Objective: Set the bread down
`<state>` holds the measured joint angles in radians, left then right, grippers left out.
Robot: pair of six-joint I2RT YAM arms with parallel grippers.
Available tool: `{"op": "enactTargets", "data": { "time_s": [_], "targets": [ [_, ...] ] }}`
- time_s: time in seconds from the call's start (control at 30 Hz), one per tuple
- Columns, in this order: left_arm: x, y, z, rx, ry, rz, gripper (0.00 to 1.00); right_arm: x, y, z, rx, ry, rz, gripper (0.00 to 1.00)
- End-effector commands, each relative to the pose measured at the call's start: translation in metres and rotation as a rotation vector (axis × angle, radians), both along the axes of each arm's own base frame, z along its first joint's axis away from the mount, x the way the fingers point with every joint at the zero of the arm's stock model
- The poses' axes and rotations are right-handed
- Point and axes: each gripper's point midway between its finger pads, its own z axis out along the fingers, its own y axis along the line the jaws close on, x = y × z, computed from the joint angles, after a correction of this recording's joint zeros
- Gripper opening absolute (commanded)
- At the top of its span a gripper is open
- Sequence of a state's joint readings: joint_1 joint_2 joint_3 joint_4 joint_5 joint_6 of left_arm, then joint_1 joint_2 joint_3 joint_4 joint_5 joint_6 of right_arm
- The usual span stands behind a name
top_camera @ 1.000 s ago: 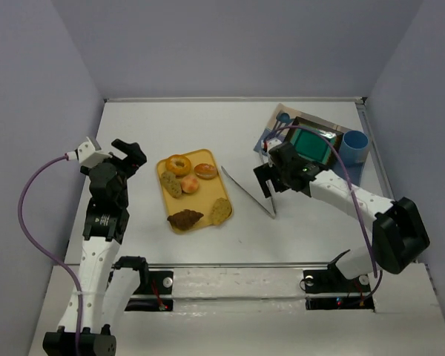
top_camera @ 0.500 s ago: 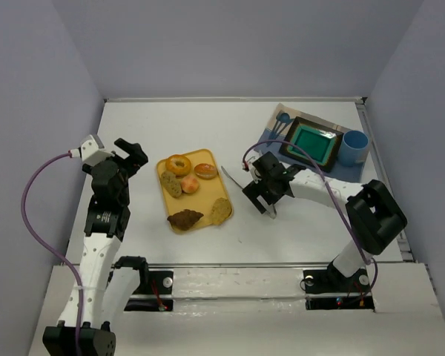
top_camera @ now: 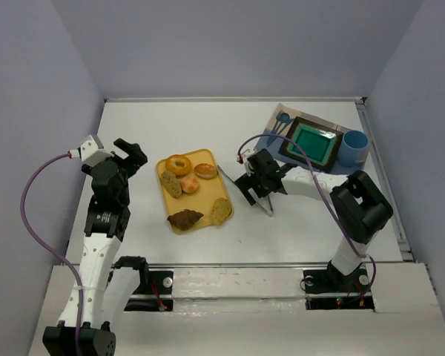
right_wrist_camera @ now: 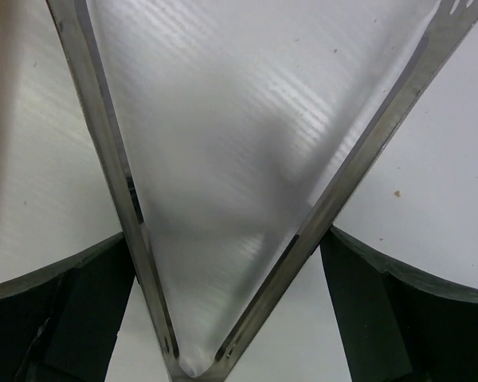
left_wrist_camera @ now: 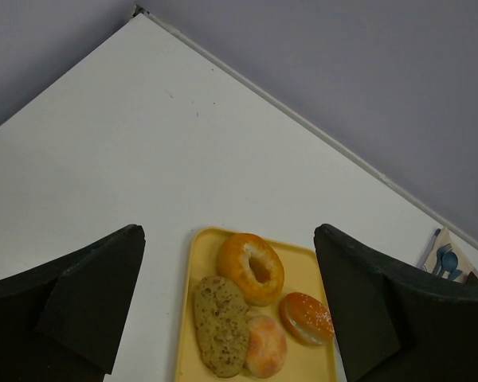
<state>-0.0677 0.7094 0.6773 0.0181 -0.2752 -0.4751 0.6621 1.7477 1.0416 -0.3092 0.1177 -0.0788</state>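
Right claw [top_camera: 256, 191] hangs spread wide astride the metal tongs [right_wrist_camera: 111, 159] lying on the worktop [top_camera: 208, 126] just beside the yellow tray [top_camera: 206, 194] holding the bread [top_camera: 189, 183], so an off-centre squeeze would likely skid the slick arms away.

Soft, even light falls from above. My overhead view is bright and sharp, the white table [top_camera: 208, 126] nearly washed out, with only faint shadows under my arms. At my left wrist the tray [left_wrist_camera: 299, 270] is crisp, while my left fingers [left_wrist_camera: 80, 302] are dark blurs. At my right wrist the tongs [right_wrist_camera: 102, 119] show streaky glare, a grey shadow lies between their arms, and my right fingers [right_wrist_camera: 398, 318] are out of focus.
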Motion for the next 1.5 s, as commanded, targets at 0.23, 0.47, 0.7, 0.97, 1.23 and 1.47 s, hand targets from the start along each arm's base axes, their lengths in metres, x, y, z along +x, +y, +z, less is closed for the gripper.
{"op": "enactTargets", "data": {
  "time_s": [0.23, 0.47, 0.7, 0.97, 1.23, 1.47],
  "targets": [
    [-0.002, 0.007, 0.005, 0.008, -0.038, 0.032, 0.99, 0.024, -0.012, -0.015, 0.008, -0.013, -0.114, 1.0],
    [-0.006, 0.01, 0.007, 0.005, -0.046, 0.051, 0.99, 0.019, -0.009, -0.033, -0.024, 0.068, -0.093, 0.87],
    [-0.009, 0.013, 0.01, 0.003, -0.06, 0.07, 0.99, 0.025, 0.004, 0.004, 0.081, 0.006, -0.088, 0.5],
    [-0.012, 0.013, 0.013, -0.004, -0.074, 0.072, 0.99, 0.016, -0.002, 0.122, 0.295, -0.157, -0.227, 0.43],
    [-0.012, 0.011, 0.013, -0.014, -0.077, 0.061, 0.99, -0.062, 0.032, 0.17, 0.594, 0.045, -0.018, 0.43],
    [-0.011, 0.009, 0.012, -0.019, -0.075, 0.05, 0.99, -0.129, 0.07, 0.178, 0.683, 0.224, 0.304, 0.46]
  ]
}}
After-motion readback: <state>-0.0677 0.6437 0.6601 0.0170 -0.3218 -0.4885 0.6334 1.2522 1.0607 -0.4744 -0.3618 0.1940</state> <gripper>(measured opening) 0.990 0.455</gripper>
